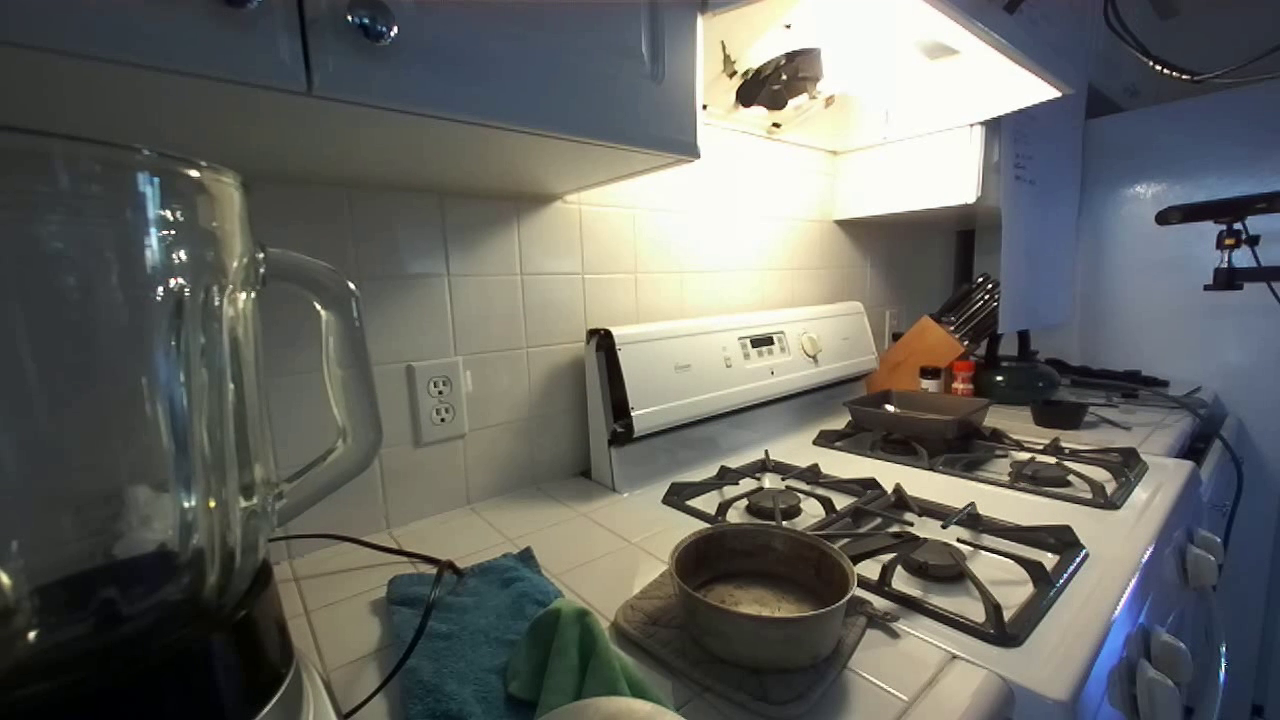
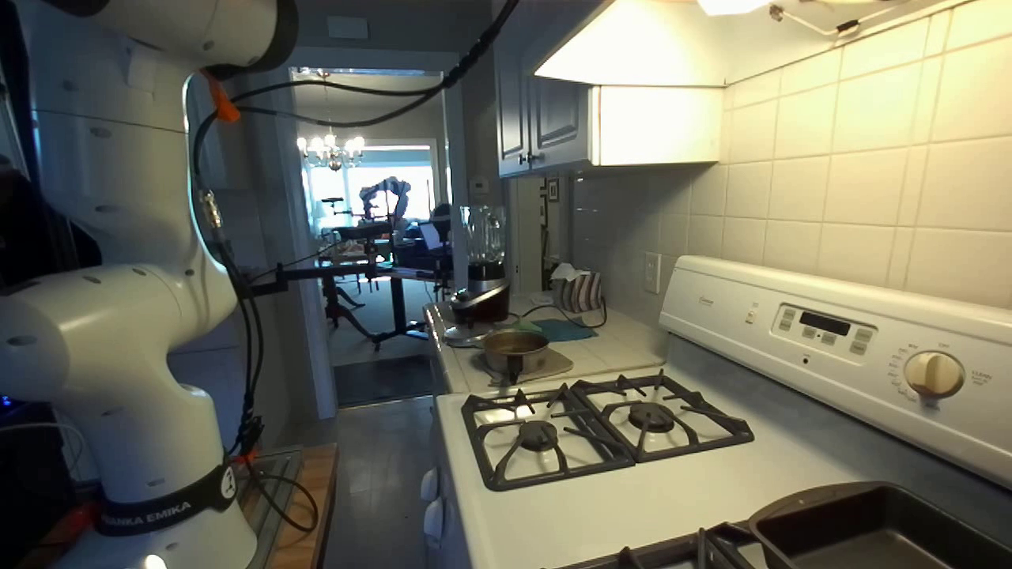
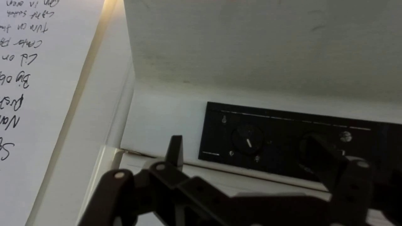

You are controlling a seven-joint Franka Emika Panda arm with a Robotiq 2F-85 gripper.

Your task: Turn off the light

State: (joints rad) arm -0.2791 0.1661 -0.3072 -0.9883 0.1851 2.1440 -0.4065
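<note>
Facing a round black knob marked in white point(image 3: 248, 139), my spread, empty, black two-fingered gripper point(image 3: 245, 137) appears at alignment stage. Next, likely: pinch, twist.

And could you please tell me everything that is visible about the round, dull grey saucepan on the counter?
The round, dull grey saucepan, seemingly metal, has low, nearly straight sides and an open, uncovered top. Its inside bottom looks brownish and speckled. In an exterior view, its dark handle points toward the white gas stove. It stands upright on a quilted, grey-brown pot holder on the white tiled counter.
</note>
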